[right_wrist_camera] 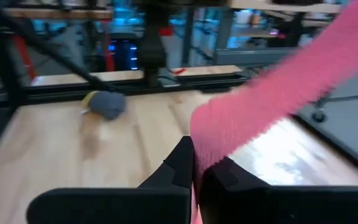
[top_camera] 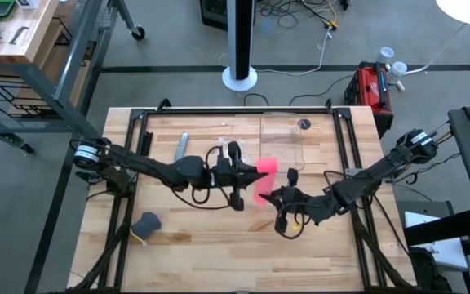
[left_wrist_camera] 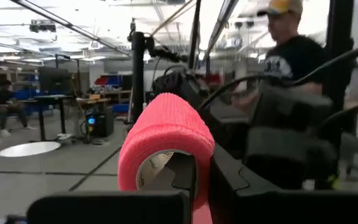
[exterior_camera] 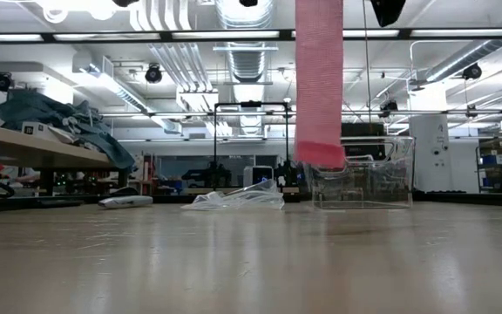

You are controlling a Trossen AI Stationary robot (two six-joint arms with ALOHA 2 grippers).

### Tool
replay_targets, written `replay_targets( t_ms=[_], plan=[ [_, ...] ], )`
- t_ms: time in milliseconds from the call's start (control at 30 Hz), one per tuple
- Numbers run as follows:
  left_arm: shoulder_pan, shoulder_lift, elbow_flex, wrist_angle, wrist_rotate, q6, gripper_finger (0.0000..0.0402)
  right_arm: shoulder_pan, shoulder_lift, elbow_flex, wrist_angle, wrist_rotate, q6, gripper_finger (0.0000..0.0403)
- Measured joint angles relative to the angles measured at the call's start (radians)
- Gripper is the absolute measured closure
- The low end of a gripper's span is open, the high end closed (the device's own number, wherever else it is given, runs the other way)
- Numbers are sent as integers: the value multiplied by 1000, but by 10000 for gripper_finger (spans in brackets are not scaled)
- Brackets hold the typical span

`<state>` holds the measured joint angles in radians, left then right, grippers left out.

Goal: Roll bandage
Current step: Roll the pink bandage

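The bandage hangs above the middle of the tabletop, stretched between the two arms, with one loose end dangling clear of the wood. The likeliest trouble, I'd say, is the strip slipping free or twisting: the roll end sits at the left gripper, the flat strip runs to the right gripper at about six o'clock from it, and any uneven pull could skew the winding or drag the strip out of the pinch. Slack could also let the hanging end sag onto the wood and snag.

The left fingers are clenched on the roll's wall, one of them inside its hollow core. The right fingers are nearly closed, pinching the flat pink strip that rises away from them. A grey lump lies well apart near seven o'clock, and a clear box stands at twelve.
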<state>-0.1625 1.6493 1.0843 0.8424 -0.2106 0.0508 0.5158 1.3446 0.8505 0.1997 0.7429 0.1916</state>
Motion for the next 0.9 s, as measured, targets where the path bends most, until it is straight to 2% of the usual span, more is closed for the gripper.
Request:
replay_targets(
  t_ms=[467,600,767,900],
  plan=[
    [2,0,0,-170,-115,176,393,15,-53,0,82,-260,57,403],
    [2,0,0,-170,-79,177,393,41,-93,0,82,-280,82,403],
    [2,-18,0,-217,27,181,393,83,-151,0,82,-283,103,403],
    [0,-27,0,-265,45,232,393,88,-195,0,101,-281,138,403]
  ],
)
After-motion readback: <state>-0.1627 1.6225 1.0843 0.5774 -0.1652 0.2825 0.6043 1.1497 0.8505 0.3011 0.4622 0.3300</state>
